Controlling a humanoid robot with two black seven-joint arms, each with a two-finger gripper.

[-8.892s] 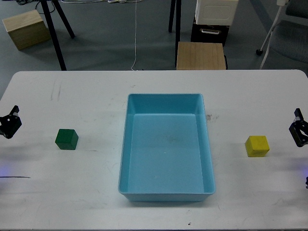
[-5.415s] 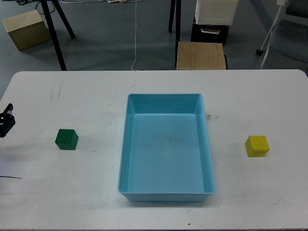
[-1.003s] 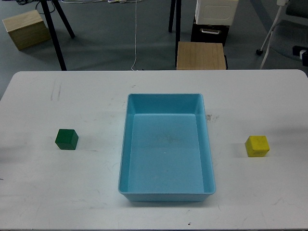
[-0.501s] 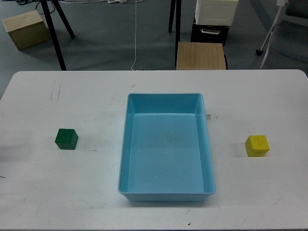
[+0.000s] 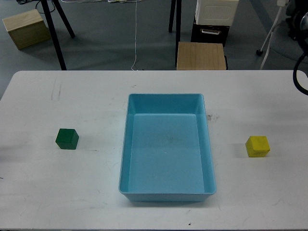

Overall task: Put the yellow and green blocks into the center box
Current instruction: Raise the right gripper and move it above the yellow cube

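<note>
The green block (image 5: 67, 138) sits on the white table (image 5: 72, 192), left of the box. The yellow block (image 5: 257, 146) sits on the table, right of the box. The light blue center box (image 5: 166, 193) stands in the middle of the table and is empty. A dark part of my right arm with a cable loop (image 5: 302, 53) shows at the upper right edge, far above and behind the yellow block. Its fingers cannot be made out. My left gripper is out of view.
Beyond the table's far edge stand a wooden stool (image 5: 200, 56), a white and black case (image 5: 215, 19), black stand legs (image 5: 57, 33), a wooden box (image 5: 26, 29) and a chair base (image 5: 272, 33).
</note>
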